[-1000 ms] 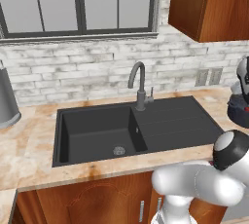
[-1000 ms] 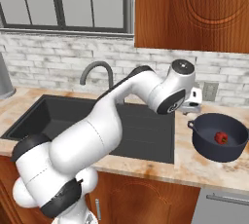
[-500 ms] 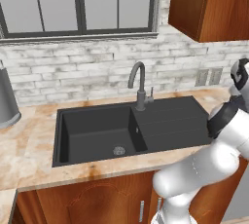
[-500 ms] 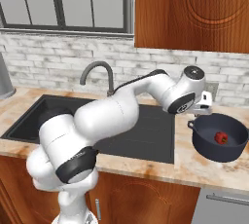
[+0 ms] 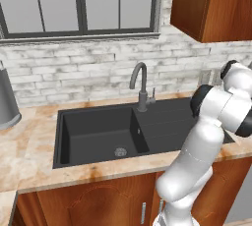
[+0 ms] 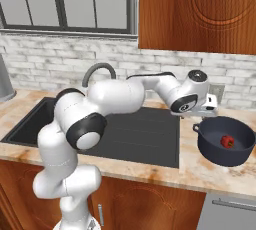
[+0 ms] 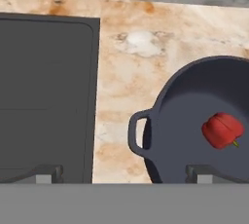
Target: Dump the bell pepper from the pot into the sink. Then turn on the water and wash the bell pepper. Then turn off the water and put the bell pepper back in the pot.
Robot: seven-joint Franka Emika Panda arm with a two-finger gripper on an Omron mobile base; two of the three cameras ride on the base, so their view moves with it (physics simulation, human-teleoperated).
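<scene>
The gripper (image 7: 124,173) is hanging wide open and empty above the bare counter strip (image 7: 121,82) between the sink (image 7: 46,96) edge and the pot (image 7: 168,121), which is holding the bell pepper (image 7: 222,129).

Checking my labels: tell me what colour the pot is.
Dark navy-black, inside and out; the pot shows best in the hand view.

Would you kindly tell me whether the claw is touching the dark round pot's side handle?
Apart. In the hand view the open claw hangs above the pot's handle, with bare counter visible between its fingertips and nothing gripped.
</scene>
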